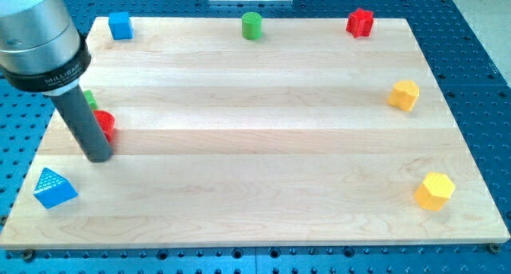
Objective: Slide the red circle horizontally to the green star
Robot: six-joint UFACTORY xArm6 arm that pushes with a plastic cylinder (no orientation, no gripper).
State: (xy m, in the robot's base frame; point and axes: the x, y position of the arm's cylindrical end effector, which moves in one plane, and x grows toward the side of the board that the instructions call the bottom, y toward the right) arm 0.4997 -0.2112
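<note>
Nearest the view's bottom edge sits the blue triangular block (54,187), at the left corner of the wooden board (255,178). Over at the bottom right lies a yellow hexagonal block (434,191), well apart from everything else. A little further up on the left, my tip (99,156) rests on the board, its dark rod rising up and to the left into the grey housing. I carry no jaws at all, only this rod, so nothing is gripped. Just beside the rod, on its right and partly hidden by it, is the red circle (104,124); whether my tip actually touches it I cannot tell. Just above that, a sliver of the green star (89,99) peeps out from behind the rod, near the red circle. Midway up on the right is a second yellow block (404,95). Along the top edge stand a blue cube (120,25), a green cylinder (252,25) and a red star-shaped block (360,22).
</note>
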